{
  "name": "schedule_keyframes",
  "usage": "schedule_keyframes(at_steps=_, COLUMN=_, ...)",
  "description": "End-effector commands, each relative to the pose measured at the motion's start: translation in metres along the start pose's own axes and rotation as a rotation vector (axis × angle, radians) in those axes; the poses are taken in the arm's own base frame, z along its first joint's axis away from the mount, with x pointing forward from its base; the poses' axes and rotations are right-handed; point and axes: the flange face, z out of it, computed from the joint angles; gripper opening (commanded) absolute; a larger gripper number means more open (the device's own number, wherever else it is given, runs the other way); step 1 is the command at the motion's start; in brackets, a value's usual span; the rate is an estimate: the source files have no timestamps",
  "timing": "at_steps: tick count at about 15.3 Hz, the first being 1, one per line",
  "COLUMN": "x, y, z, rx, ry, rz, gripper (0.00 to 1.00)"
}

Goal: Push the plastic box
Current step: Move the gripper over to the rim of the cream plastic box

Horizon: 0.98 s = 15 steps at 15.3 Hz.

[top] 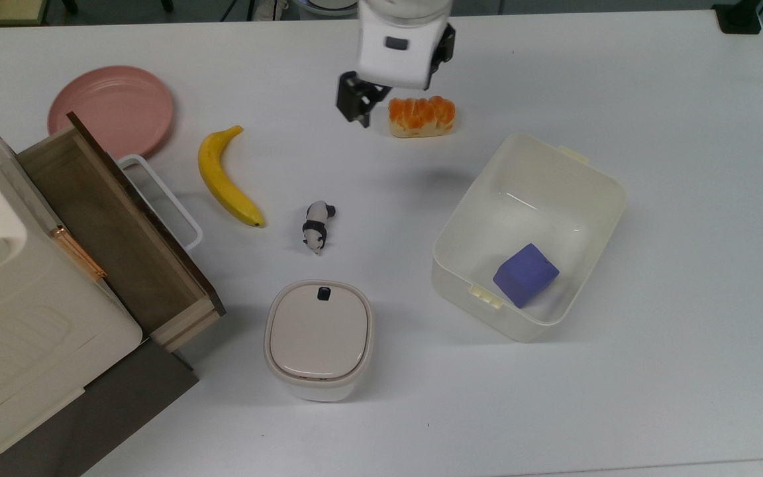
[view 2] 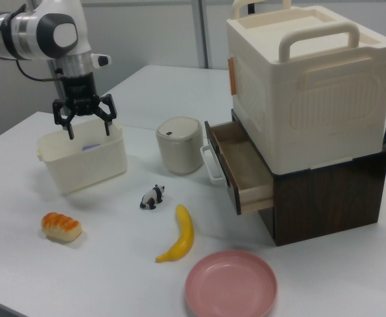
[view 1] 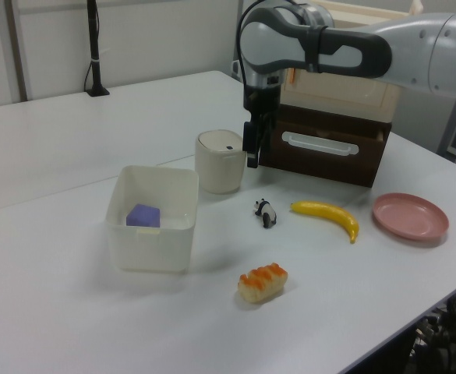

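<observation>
Right view: black two-finger end effector (view 2: 85,121) hangs spread wide, empty, above the cream translucent rectangular plastic box (view 2: 82,157). White table (view 2: 100,264); grey partition walls behind. Arm cut off at frame edge.

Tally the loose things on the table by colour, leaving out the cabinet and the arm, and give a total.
White or cream: 2, the plastic box and the lidded container
Yellow: 1, the banana
Pink: 1, the plate
Orange: 1, the bread
Purple: 1, the cube inside the box
Black and white: 1, the panda
Total: 7
</observation>
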Motion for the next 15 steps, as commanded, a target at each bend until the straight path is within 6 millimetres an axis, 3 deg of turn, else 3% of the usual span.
schedule_keyframes(at_steps=1, x=0.017, y=-0.022, z=0.024, rx=0.014, ry=-0.044, rz=-0.142, gripper=1.0)
schedule_keyframes(at_steps=8, x=0.077, y=-0.053, z=0.086, rx=-0.089, ry=-0.045, rz=-0.254, gripper=1.0)
schedule_keyframes(at_steps=9, x=0.081, y=-0.052, z=0.091, rx=-0.095, ry=-0.04, rz=-0.249, gripper=1.0)
schedule_keyframes(at_steps=11, x=0.092, y=-0.069, z=0.105, rx=-0.097, ry=-0.053, rz=-0.274, gripper=1.0)
schedule_keyframes(at_steps=15, x=0.107, y=-0.069, z=0.111, rx=-0.127, ry=0.016, rz=-0.198, gripper=1.0)
